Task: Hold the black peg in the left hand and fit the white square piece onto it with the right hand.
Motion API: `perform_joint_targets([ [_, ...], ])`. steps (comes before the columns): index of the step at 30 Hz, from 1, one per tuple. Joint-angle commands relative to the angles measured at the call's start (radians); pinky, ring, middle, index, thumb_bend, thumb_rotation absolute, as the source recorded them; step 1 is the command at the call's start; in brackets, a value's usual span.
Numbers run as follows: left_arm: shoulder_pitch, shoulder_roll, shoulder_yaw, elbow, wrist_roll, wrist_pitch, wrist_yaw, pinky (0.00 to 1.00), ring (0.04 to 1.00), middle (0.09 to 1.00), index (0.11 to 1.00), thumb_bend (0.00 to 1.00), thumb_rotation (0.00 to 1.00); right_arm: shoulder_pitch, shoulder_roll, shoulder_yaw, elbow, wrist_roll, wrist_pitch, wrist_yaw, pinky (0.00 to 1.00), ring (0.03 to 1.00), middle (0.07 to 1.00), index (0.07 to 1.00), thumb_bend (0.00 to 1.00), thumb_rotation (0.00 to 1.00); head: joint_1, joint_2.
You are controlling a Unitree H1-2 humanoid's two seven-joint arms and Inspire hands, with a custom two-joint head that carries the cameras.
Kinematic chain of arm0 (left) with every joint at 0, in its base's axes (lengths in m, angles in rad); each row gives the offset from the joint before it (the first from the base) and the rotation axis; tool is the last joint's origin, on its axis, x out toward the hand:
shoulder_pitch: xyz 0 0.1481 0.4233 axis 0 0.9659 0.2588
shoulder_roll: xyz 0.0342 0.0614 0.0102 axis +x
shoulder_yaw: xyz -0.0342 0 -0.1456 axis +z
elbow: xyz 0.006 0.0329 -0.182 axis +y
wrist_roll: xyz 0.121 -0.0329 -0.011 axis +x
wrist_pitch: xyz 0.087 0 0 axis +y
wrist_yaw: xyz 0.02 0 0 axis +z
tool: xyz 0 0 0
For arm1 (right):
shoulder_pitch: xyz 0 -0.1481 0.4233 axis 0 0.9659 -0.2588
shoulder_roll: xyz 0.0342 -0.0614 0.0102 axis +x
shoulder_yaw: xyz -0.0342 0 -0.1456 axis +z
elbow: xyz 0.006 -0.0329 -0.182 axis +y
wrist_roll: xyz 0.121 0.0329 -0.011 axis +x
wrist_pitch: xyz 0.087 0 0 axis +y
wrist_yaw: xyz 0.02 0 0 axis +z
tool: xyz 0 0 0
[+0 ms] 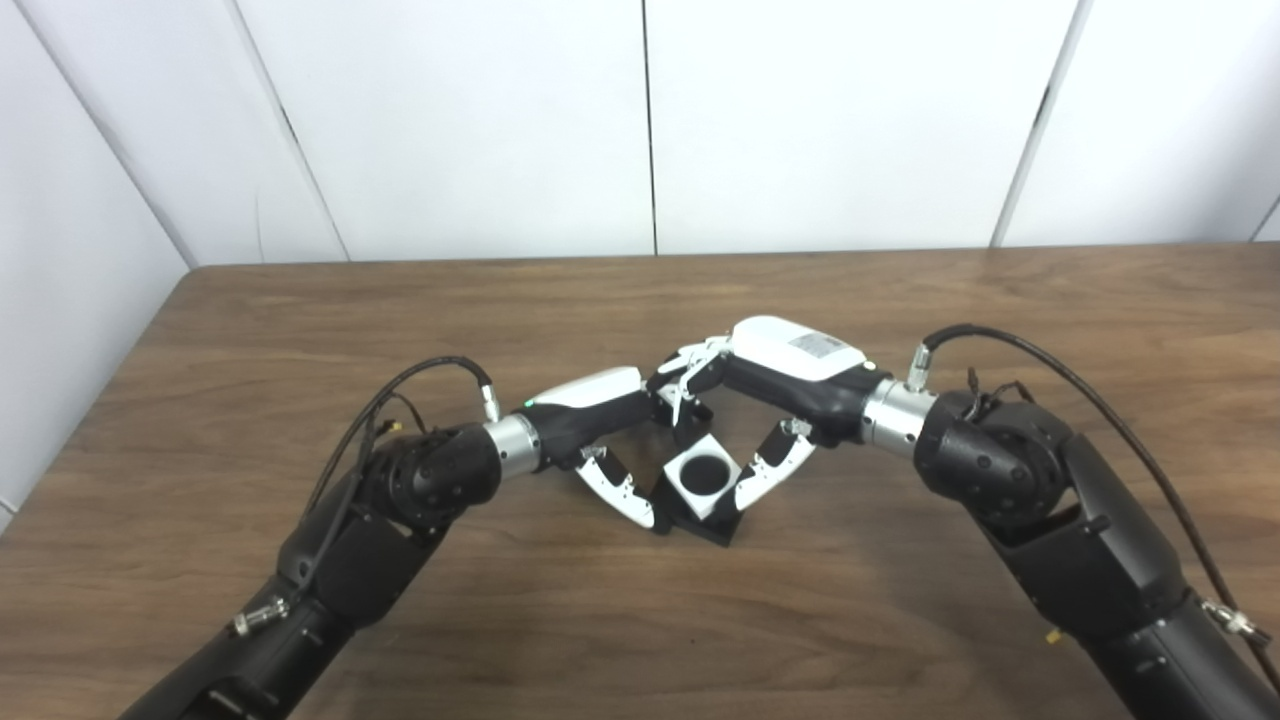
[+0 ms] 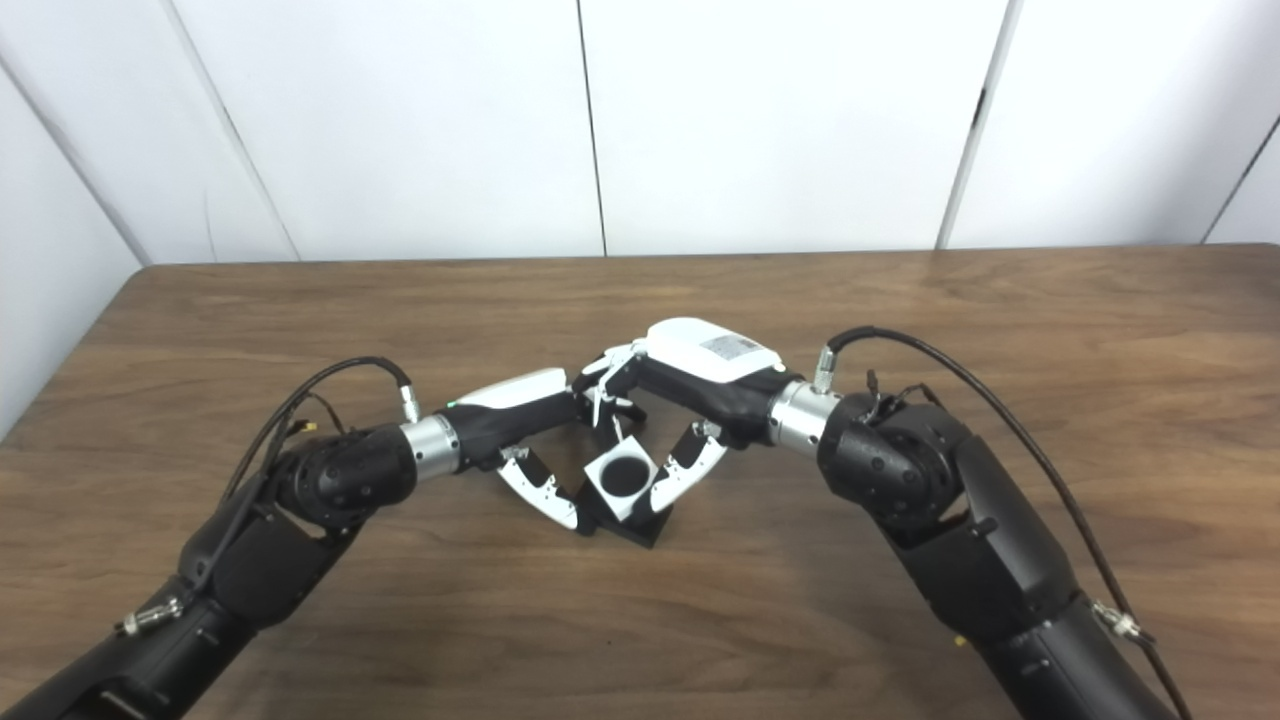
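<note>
The white square piece (image 1: 703,478) sits at the table's middle on top of the black peg part, whose dark base (image 1: 708,527) shows beneath it. A black circle fills the white piece's centre; I cannot tell if it is the peg's top or an empty hole. My left hand (image 1: 598,418) comes from the left, its thumb (image 1: 622,492) against the black base and its fingers behind it. My right hand (image 1: 785,372) comes from the right, its thumb (image 1: 766,476) on the white piece's right side and its fingers (image 1: 688,382) curled over the far side. The same scene shows in the right eye view (image 2: 624,480).
The wooden table (image 1: 300,320) runs to a white panelled wall at the back, and its left edge is in view. Both forearms angle in from the bottom corners, with cables looping above the wrists.
</note>
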Motion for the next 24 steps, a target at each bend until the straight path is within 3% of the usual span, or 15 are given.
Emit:
perform_joint_targets([
  [1, 0.064, -0.012, -0.062, 0.029, 0.008, 0.05, -0.105, 0.99, 0.986, 0.917, 0.489, 0.52, 0.08, -0.045, -0.004, -0.015, -0.001, 0.002, -0.007, -0.018, 0.9, 0.895, 0.828, 0.481, 0.52, 0.14, 0.0, 0.001],
  [5, 0.06, -0.011, -0.058, 0.029, 0.005, 0.055, -0.109, 0.99, 0.994, 0.919, 0.489, 0.52, 0.08, -0.04, -0.016, -0.005, -0.008, -0.026, 0.023, 0.003, 0.9, 0.907, 0.861, 0.493, 0.52, 0.15, 0.001, 0.003],
  [7, 0.06, -0.011, -0.057, 0.027, 0.003, 0.058, -0.11, 1.0, 0.992, 0.919, 0.489, 0.52, 0.08, -0.038, -0.022, -0.002, -0.018, -0.037, 0.053, 0.023, 0.89, 0.926, 0.93, 0.76, 0.82, 0.29, 0.0, 0.002],
  [9, 0.058, -0.009, -0.058, 0.026, 0.004, 0.06, -0.113, 1.0, 0.991, 0.921, 0.489, 0.52, 0.08, -0.036, -0.027, -0.003, -0.02, -0.045, 0.062, 0.029, 0.87, 0.942, 0.991, 0.961, 0.98, 0.37, -0.001, 0.003],
  [24, 0.057, -0.012, -0.058, 0.033, 0.0, 0.05, -0.108, 1.0, 0.994, 0.918, 0.489, 0.52, 0.08, -0.043, -0.05, -0.005, -0.026, -0.043, 0.073, 0.049, 0.91, 0.956, 1.0, 1.0, 1.0, 0.4, 0.002, 0.005],
])
